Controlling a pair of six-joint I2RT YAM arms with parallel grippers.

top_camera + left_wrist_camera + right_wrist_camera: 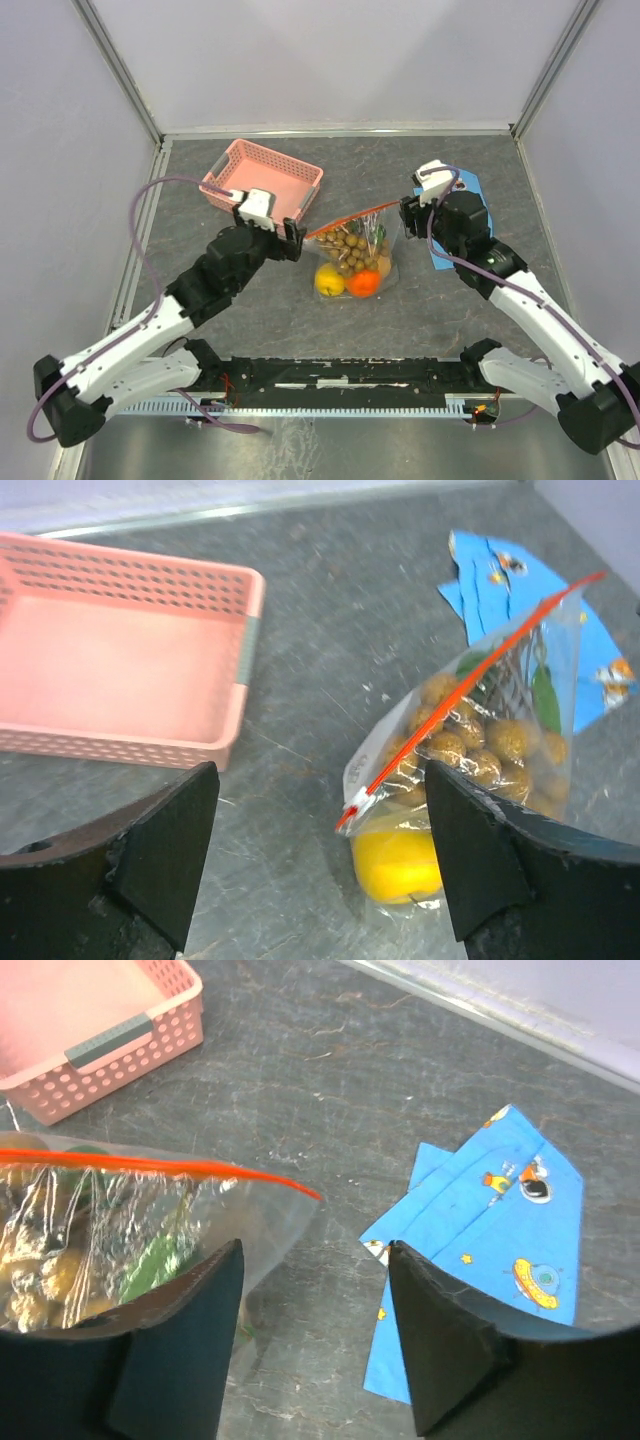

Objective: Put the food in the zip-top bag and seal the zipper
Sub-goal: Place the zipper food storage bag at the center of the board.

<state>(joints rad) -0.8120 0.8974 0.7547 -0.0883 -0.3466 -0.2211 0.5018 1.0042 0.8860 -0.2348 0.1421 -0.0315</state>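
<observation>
Three views, overhead first. Clear crinkly zip-top bag mid-table on mottled grey table top, between the two grippers. Holds a knobbly brownish grape bunch, a smooth yellow lemon and a round orange fruit, the last two at the near end. Thin red zipper slanting across the bag's far edge. Left gripper just beside the zipper's left end, right gripper just beside its right end. Pink plastic lattice basket behind the left gripper. Blue cloth partly hidden behind the right gripper.

Left wrist next. Left gripper spread wide, nothing between its matte black fingers. Bag ahead and to the right, propped up and wrinkled. Zipper reads as one red line, with a small white tab at its low end, near the gap between the fingers. Cannot tell if fully sealed. Grapes pressed against the film, lemon under them. Basket at left, perforated walls, smooth floor. Printed cloth behind the bag.

Right wrist last. Right gripper also wide apart, gripping nothing. Bag at left, with its corner close to the left finger; contact not clear. Green leaf and grapes visible through the plastic. Cloth lies flat at right, folded, with cartoon print.
</observation>
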